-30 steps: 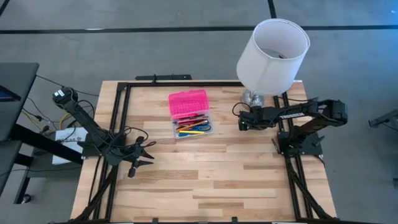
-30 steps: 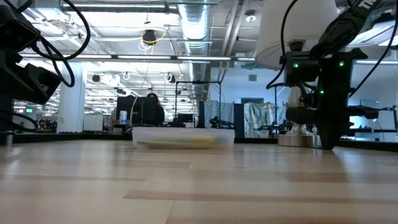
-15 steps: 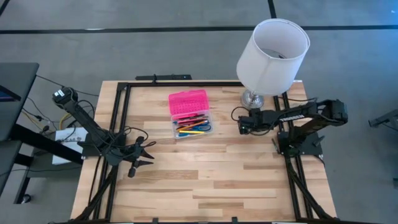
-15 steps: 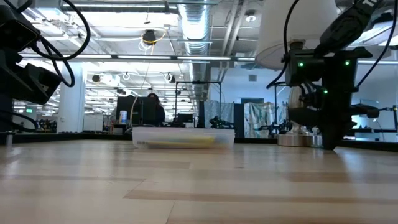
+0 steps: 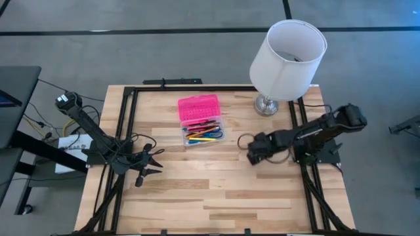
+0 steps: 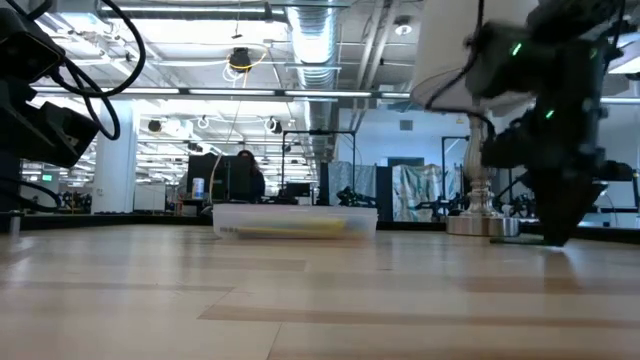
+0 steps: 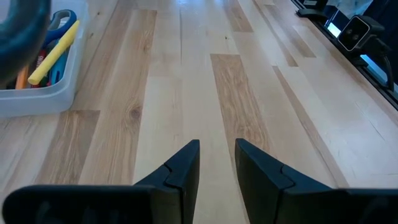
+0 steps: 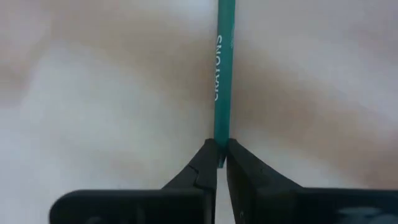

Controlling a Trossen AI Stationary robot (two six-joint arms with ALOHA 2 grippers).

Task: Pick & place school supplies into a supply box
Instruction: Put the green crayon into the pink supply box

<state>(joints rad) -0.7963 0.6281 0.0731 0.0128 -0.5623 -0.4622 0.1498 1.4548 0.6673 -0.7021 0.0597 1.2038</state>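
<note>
Right hand sat low over the wooden surface, right of centre, out in front of the lamp base. Its fingers were pinched nearly together on a green crayon, gripping it by one end; the rest of the stick ran straight out ahead of the hand, white lettering along its side. From table height the same arm showed as a dark mass coming down to the surface on the right.

Supply box stood toward the back middle of the surface, well apart from the right hand. Pink lid lay open on the far side; the clear base held a jumble of school supplies in orange, blue, yellow and pink. White lamp shade leaned over the back right corner.

Left hand waited near the left edge, fingers parted with a narrow gap, nothing between them, bare wood beneath
</note>
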